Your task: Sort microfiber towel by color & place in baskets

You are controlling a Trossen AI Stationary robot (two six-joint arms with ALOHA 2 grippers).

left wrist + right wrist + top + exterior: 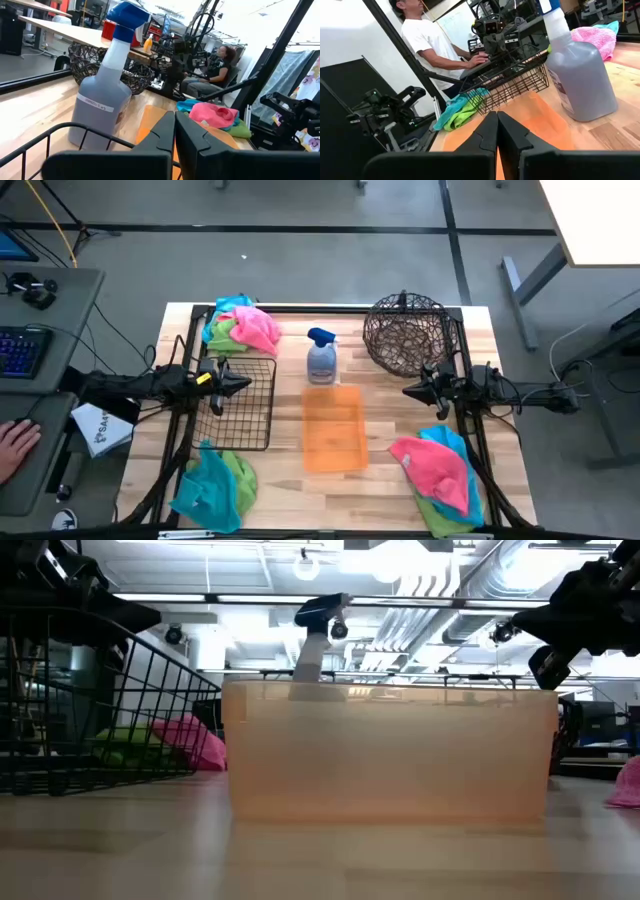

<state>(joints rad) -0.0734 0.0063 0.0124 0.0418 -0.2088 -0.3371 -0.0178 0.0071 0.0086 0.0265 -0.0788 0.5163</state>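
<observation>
Closed fingers (496, 131) on either side of orange tray (540, 131); spray bottle (580, 82) beside black basket (515, 82).

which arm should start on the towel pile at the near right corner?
Right, probably. The right gripper hangs shut just above and beside that pile with its pink towel on top. The left gripper, also shut, sits over the black wire-grid basket, across the orange tray.

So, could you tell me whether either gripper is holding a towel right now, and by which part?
Nothing is held. The left gripper is shut over the black basket, the right gripper shut above bare table; neither touches a towel.
</observation>
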